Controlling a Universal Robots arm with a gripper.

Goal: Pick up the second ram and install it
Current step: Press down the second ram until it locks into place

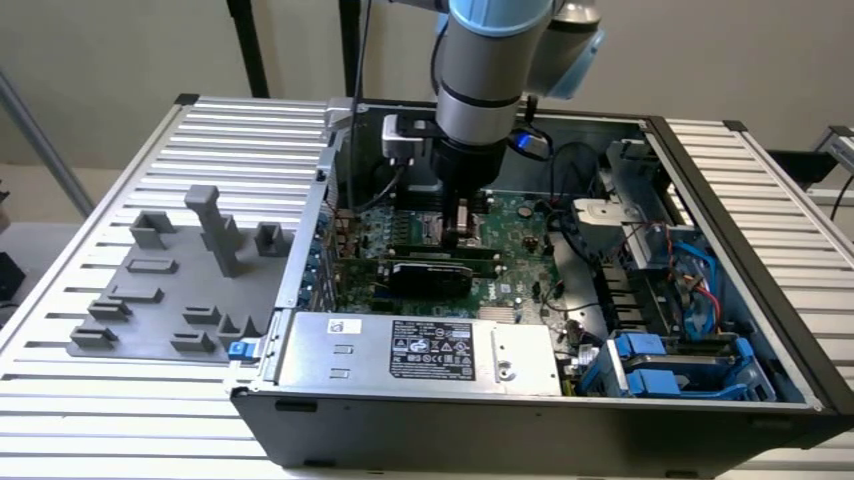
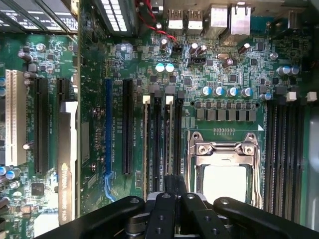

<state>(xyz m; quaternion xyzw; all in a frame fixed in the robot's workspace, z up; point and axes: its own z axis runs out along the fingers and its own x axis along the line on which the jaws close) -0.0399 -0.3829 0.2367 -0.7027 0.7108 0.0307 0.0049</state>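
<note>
Tool (image 1: 454, 238) inside the open computer case (image 1: 747, 250), pinched narrow above the motherboard (image 2: 229, 74).

A robotics lab bench — slatted aluminium table (image 1: 120, 395), open PC case (image 1: 534, 420), grey fixture blocks (image 1: 200, 270) — bare wall behind.

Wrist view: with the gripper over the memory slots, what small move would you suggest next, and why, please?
Probably a short, straight move down. The gripper sits directly over the memory slots beside the processor socket. A dark edge at its tip, just the fingers, seems lined up with one slot. I cannot tell whether a RAM stick is held, or how firmly, so go gently.
</note>
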